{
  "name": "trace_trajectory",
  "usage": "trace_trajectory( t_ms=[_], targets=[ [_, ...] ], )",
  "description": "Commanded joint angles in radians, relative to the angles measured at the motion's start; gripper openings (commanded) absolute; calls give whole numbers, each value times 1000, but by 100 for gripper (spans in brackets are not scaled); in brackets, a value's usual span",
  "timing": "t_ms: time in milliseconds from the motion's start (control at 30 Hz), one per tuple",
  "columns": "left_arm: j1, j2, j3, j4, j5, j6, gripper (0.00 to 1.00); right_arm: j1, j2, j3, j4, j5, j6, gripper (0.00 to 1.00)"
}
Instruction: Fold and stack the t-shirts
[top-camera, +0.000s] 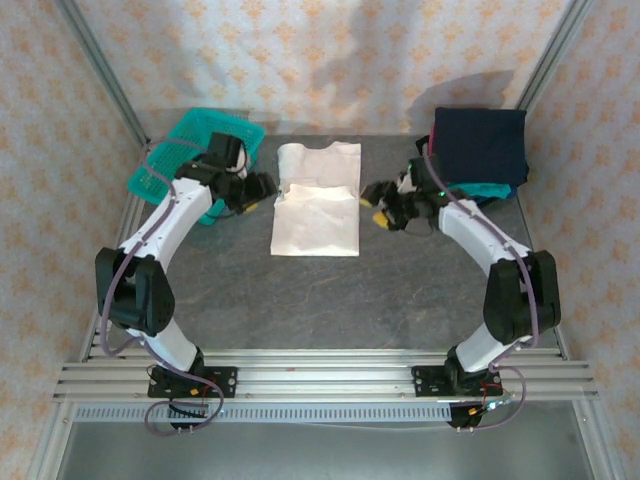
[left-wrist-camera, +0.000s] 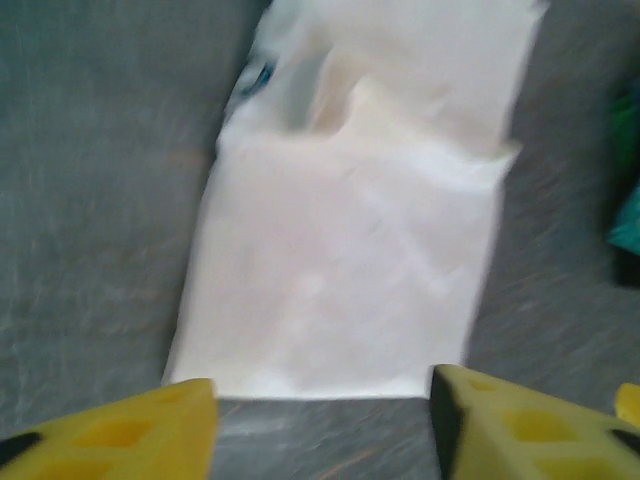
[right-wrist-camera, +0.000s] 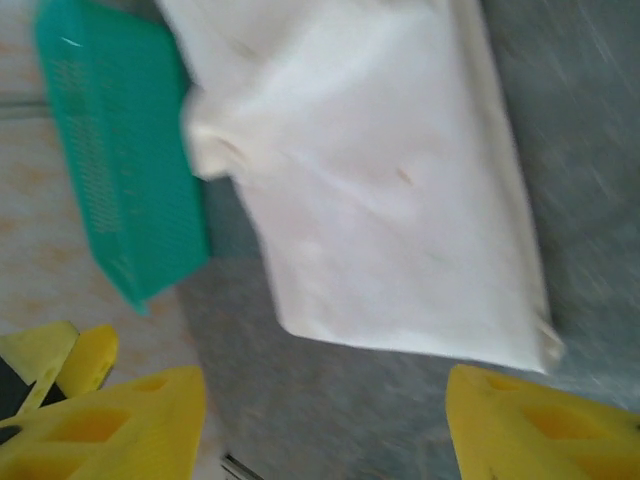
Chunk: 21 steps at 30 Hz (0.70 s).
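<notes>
On the grey table (top-camera: 320, 300) one teal mesh basket (top-camera: 200, 150) sits at the far left, tipped at an angle. The left arm's forearm crosses in front of it. In the right wrist view the basket (right-wrist-camera: 120, 170) lies just beyond the far-left corner of the cloth. At the far right stands one stack of folded t-shirts, with a navy tee (top-camera: 478, 145) on top and a teal edge (top-camera: 490, 188) showing beneath it. How many more lie under them cannot be counted. The right arm's wrist reaches across the near left corner of this stack. Between basket and stack, in the middle of the table, lies one white t-shirt (top-camera: 317, 198). Its sides are folded in to make a long rectangle running near to far, and nothing rests on it. Two arms flank it. The left pincer (top-camera: 262, 190) is just beside its left edge and the right pincer (top-camera: 375, 205) just beside its right edge. In the left wrist view the left pincer (left-wrist-camera: 325, 430) stands wide, with bare table between its yellow fingers (left-wrist-camera: 140, 435), and the white t-shirt (left-wrist-camera: 350, 260) starts just past them. In the right wrist view the right pincer (right-wrist-camera: 325, 420) is likewise spread wide and holds nothing. A strip of table separates it from the edge of the white t-shirt (right-wrist-camera: 390, 190). Both wrist views are blurred.
</notes>
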Motion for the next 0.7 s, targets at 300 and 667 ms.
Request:
trace_trajectory(
  t_ms=[300, 667],
  targets=[
    [-53, 329, 122, 161, 65, -13, 23, 59, 130, -71, 201, 28, 33, 38],
    [-10, 676, 600, -37, -111, 70, 22, 74, 172, -64, 217, 37, 64, 33]
  ],
)
